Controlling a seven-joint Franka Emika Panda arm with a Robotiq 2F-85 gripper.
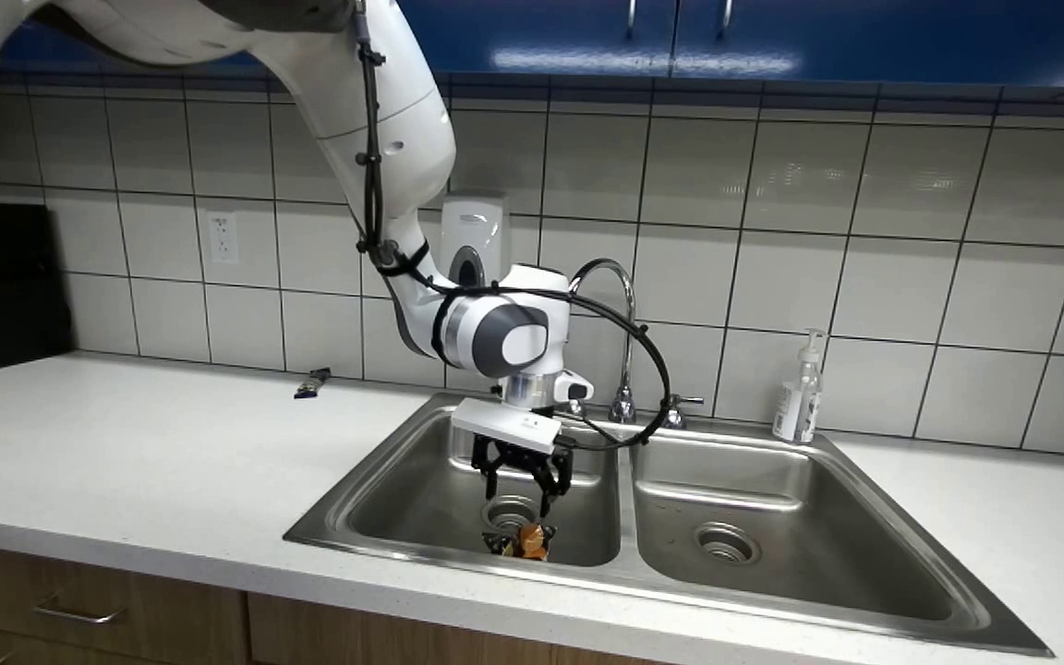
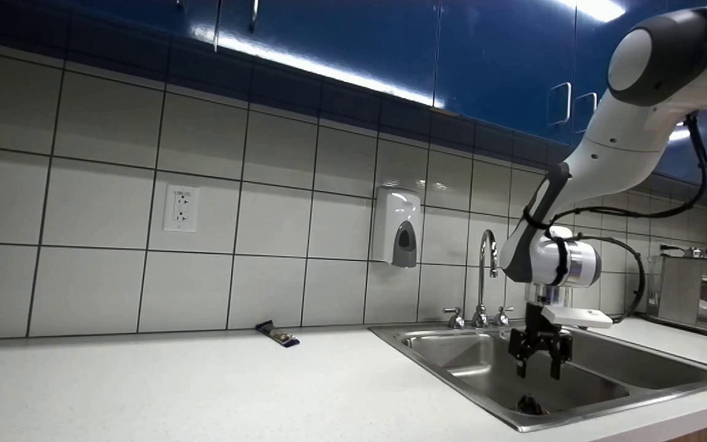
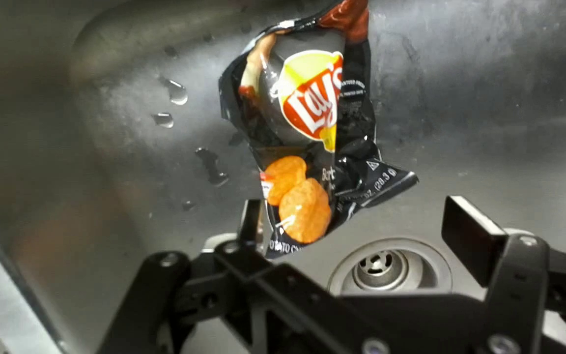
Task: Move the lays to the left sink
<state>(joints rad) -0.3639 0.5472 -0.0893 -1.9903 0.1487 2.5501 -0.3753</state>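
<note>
As the Lay's bag (image 3: pixel 308 132) lies below, the claw (image 1: pixel 519 500) gapes wide.

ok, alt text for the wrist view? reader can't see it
A creased black Lay's bag lies in a metal sink basin, with the open black gripper in the foreground holding nothing. A round drain shows between the gripper's jaws, and water drops dot the basin to the left of the bag.

There is room between the gripper (image 1: pixel 518 505) and the chip bag (image 3: pixel 307 118). The tall tap (image 2: pixel 482 288) stands at the back, and a metal wall (image 1: pixel 627 508) splits the sink (image 1: pixel 375 473).
</note>
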